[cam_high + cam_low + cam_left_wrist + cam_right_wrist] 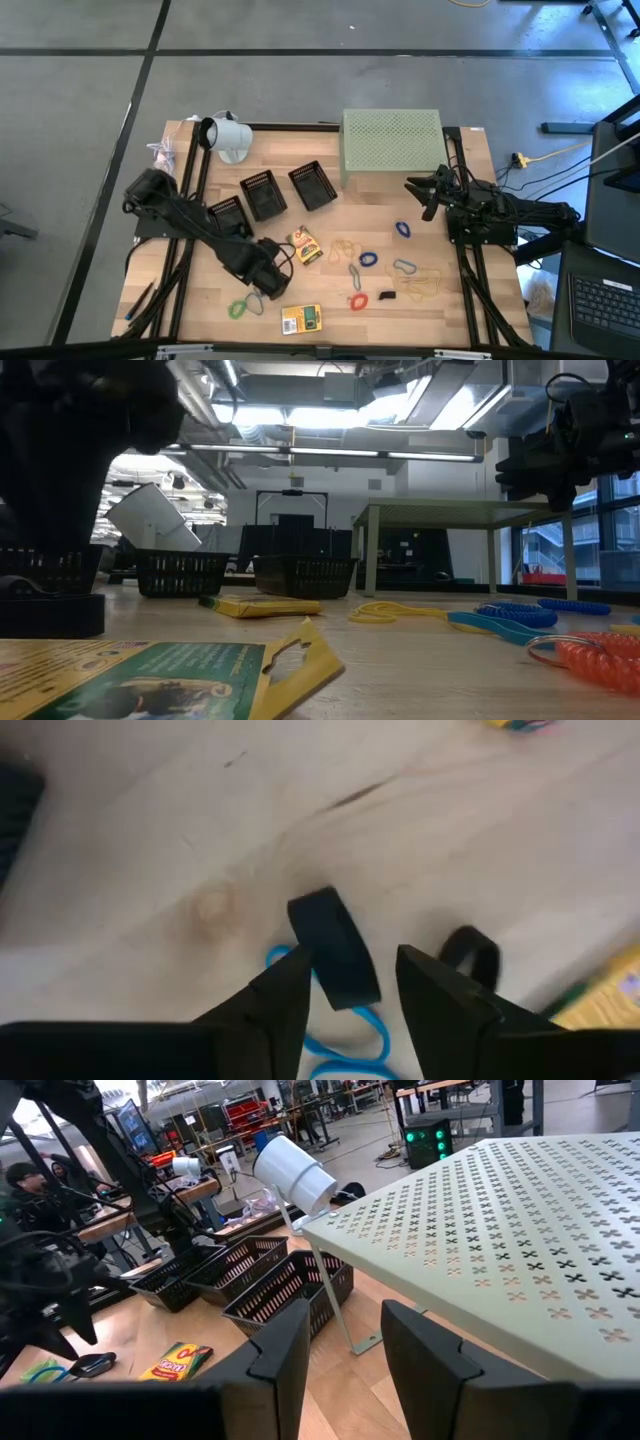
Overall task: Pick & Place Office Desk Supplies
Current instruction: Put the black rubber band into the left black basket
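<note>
From above, the left arm reaches across the wooden tabletop, its left claw low over the front area. The arm itself hides what lies under the claw in that view. The left wrist view shows it: a black binder clip lies on the wood just ahead of and between the two dark fingers, which stand apart on either side of it and are not clenched on it. A blue rubber band lies beneath the fingers, and a second black clip sits just beside the first.

Around the claw, a green rubber band lies nearby, with one yellow printed packet toward the front edge and another just beyond the claw. More bands and clips are scattered to the right, among them a red band and a blue one. Three black baskets stand in a row behind, next to a pale green perforated stand and a white cup-like object.

The right claw hovers beside the stand, fingers parted, holding nothing.
</note>
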`<control>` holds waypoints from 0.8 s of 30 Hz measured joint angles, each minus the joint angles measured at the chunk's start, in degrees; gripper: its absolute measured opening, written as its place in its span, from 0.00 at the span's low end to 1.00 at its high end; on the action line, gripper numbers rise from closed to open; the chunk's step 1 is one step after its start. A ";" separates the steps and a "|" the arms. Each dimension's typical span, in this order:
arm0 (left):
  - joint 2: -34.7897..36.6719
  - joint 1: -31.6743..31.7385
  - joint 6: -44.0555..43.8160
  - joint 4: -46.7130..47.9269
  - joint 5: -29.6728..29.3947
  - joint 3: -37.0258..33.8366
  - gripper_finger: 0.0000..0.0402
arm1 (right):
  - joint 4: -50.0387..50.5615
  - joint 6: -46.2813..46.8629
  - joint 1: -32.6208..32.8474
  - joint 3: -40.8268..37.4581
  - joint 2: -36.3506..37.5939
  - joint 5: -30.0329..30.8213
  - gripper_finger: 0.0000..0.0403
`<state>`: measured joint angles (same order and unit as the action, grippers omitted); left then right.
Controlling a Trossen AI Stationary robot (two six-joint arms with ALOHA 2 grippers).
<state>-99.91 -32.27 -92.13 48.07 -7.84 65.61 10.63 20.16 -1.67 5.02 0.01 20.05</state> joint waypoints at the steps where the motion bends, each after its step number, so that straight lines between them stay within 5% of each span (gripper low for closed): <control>1: -0.32 0.09 -0.09 -0.10 0.01 0.00 0.38 | 0.01 0.00 0.00 0.00 0.00 0.00 0.33; 15: -6.71 0.97 2.28 -0.27 0.78 0.00 0.45 | 0.02 0.26 0.00 0.00 0.00 0.00 0.32; 19: -6.85 1.72 2.31 -0.30 1.66 0.06 0.36 | 0.02 0.28 0.00 0.00 0.00 0.01 0.32; 24: -6.74 2.55 6.15 -0.57 2.49 0.09 0.13 | 0.02 0.39 0.00 0.00 0.00 0.00 0.32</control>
<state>-106.65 -29.72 -85.98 47.50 -5.35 65.69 10.66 20.56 -1.67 5.02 0.01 20.06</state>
